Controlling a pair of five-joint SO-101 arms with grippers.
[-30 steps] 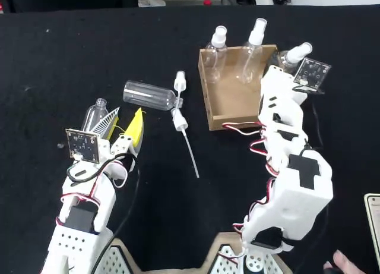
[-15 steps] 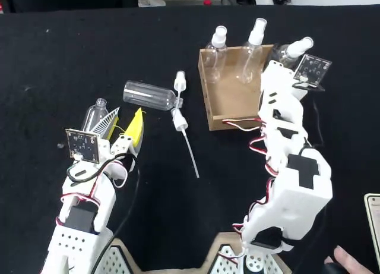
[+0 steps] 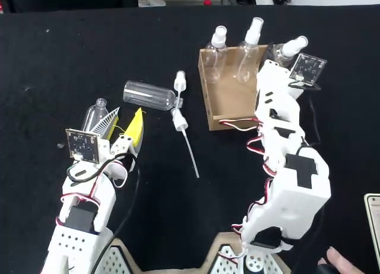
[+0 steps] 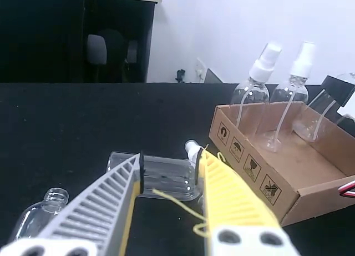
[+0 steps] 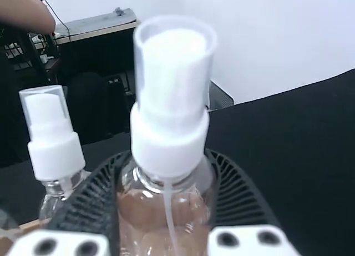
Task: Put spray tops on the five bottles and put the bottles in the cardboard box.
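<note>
our right gripper [image 3: 280, 55] grips a capped bottle [image 5: 169, 128] at the upper right edge of the box [image 3: 205, 93]; our left gripper [image 4: 169, 159] is part open, lower left, an uncapped bottle beside it; symbols [image 4: 244, 156] mark the box.

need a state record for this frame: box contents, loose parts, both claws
box: cardboard box, open top
in box: first capped bottle and second capped bottle, upright at the far wall
right claw: shut on third capped bottle, tilted at the box's far right corner
left claw: open, empty
uncapped: lying bottle; other uncapped bottle beside the left claw
loose: far spray top, near spray top, on the table between lying bottle and box
</note>
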